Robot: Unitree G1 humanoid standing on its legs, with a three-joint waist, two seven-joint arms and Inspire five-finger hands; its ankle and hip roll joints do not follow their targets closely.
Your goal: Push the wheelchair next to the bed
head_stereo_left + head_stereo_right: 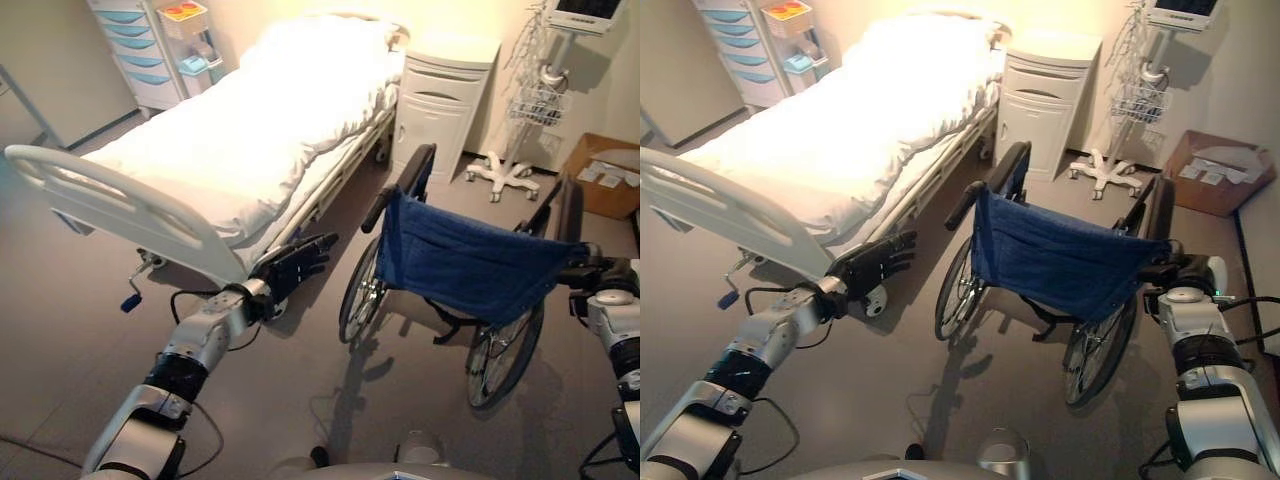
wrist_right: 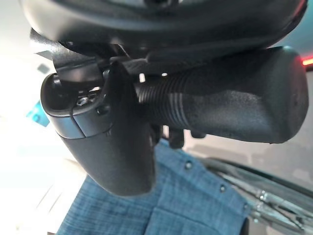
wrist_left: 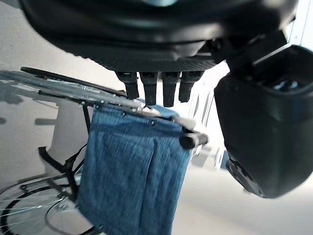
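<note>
A white bedside cabinet (image 1: 438, 100) stands against the far wall. To its right a monitor stand (image 1: 530, 110) on a wheeled base carries a wire basket. A cardboard box (image 1: 605, 172) sits on the floor farther right. A drawer trolley (image 1: 135, 50), apparently with pale blue fronts, stands at far left.

A hospital room: a railed bed (image 1: 230, 140) with white linen beyond the left hand (image 1: 295, 268), a wheelchair (image 1: 455, 270), bedside cabinet (image 1: 440, 100), monitor stand (image 1: 545, 90) farther off
</note>
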